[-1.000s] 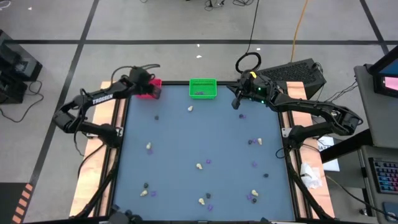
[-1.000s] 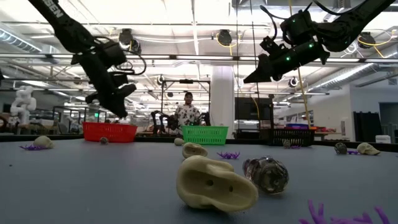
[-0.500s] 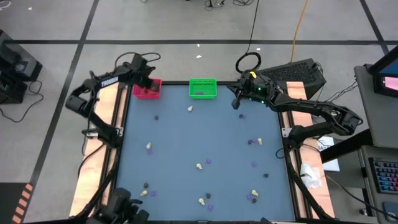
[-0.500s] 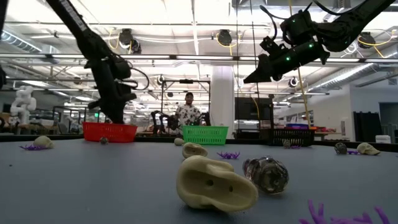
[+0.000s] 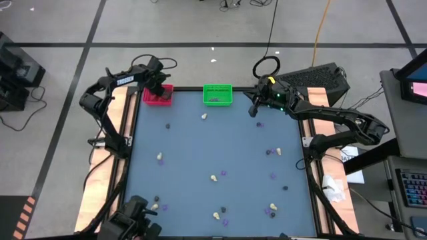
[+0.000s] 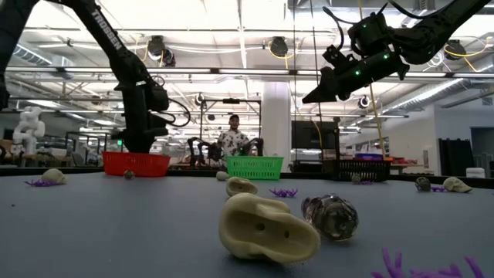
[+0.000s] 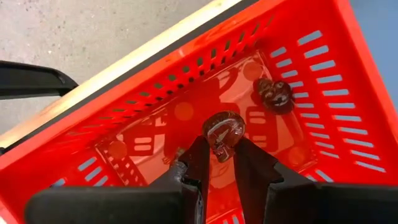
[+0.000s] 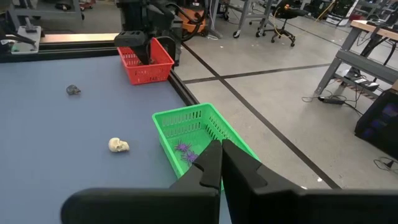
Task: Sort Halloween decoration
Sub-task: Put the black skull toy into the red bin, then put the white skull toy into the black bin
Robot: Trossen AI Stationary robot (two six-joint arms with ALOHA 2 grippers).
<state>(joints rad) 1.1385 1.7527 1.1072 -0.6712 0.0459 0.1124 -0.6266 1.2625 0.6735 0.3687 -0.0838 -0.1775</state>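
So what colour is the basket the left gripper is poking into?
Red. The basket shows best in the left wrist view, under the left gripper.

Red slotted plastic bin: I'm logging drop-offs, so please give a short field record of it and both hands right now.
bin: red slotted plastic bin, far-left table corner
inside: at least two dark trinkets on its floor
left hand: left hand above the bin, shut on another dark round trinket
right hand: right hand raised near the green slotted plastic bin, shut, holding nothing
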